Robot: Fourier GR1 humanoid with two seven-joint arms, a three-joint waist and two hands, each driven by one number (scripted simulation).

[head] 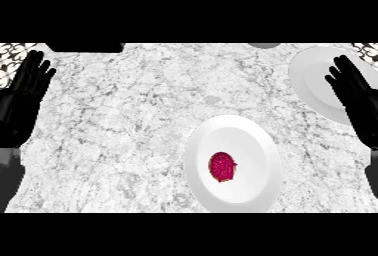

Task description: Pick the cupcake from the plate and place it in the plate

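Two white plates are sitting on the marble counter (133, 125). The near plate (251, 145) is lying close to the counter's front edge, a bit toward the right side. The pink cupcake (223, 166) is resting on it, near its middle. The far plate (314, 75) is sitting by the counter's back right corner, and nothing is showing on the part of it that can be seen.

The left hand (22, 97) is resting at the counter's left edge with its fingers straight and pointing up. It is holding nothing. The right hand (358, 97) is showing at the counter's right edge, lying over part of the far plate. Its fingers are straight too, and it is holding nothing. It is well apart from the cupcake.

It looks like the job is only just starting. The cupcake is not picked up yet, so the step in hand is the reach for it. The right hand is the closer one, so it is probably the one to use.

The next move is calling for that hand to come toward the front edge, down over the near plate, and curl its fingers and thumb round the cupcake. The cupcake is small, so the hand is going to need to line up with care. After that comes the lift and the carry to the far plate.
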